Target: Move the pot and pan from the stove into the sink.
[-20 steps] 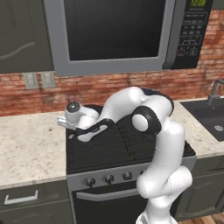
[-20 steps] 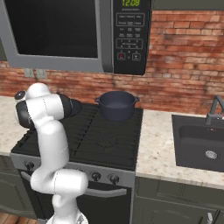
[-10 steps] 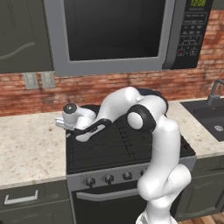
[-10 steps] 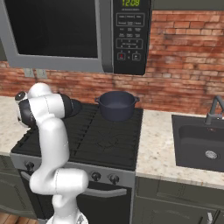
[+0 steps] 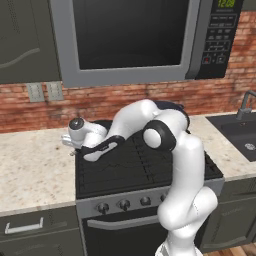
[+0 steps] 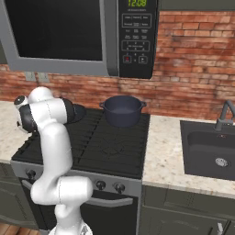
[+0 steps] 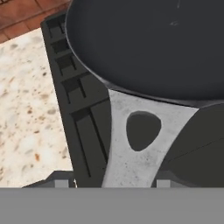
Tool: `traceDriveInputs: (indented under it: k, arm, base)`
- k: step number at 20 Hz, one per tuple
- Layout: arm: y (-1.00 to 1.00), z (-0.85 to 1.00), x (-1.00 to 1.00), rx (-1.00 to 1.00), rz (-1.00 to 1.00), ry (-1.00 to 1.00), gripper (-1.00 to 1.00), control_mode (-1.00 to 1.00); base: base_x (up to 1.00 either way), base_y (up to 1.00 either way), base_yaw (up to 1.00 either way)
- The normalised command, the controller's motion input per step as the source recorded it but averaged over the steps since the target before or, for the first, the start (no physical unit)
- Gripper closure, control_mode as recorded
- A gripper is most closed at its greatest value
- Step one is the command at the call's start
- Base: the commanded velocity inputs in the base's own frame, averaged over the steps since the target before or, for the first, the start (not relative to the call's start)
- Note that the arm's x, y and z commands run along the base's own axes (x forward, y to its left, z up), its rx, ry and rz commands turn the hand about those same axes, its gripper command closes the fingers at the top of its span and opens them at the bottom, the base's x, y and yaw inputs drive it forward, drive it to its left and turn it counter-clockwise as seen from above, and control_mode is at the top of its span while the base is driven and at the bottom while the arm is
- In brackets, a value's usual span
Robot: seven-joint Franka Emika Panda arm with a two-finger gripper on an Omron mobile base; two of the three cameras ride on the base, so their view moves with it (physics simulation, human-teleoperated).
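Grasping step: jaws flank the pan [image 7: 148, 43]'s handle [image 7: 135, 140] at 6 o'clock; grip uncertain. Next: clamp firmly, lift toward the sink [image 6: 209, 149].

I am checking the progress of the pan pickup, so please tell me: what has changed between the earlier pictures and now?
The white arm's hand moved a little further left, toward the stove's left rear corner. The claw now straddles the grey handle of the shallow dark frying pan; whether it already grips cannot be told. The deep blue-grey pot, the black gas stove and the dark grey sink stayed as they were.
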Motion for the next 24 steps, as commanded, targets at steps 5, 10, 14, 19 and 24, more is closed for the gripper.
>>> traceDriveInputs:
  k: [5,10,14,19,24]
  arm:
    - [0.0,0.02,0.0,0.0,-0.01,0.0,1.0,-1.0]
    - [0.0,0.43,0.0,0.0,-0.07,0.0,1.0,-1.0]
    - [-0.03,0.61,-0.04,0.0,-0.1,0.01,1.0,-1.0]
    - [-0.32,0.37,-0.55,0.0,-0.11,0.0,1.0,-1.0]
    - [-0.42,0.35,-0.75,0.0,-0.1,0.01,1.0,-1.0]
  base:
    - [0.0,0.0,0.0]
    - [0.0,0.0,0.0]
    - [0.0,0.0,0.0]
    - [0.0,0.0,0.0]
    - [0.0,0.0,0.0]
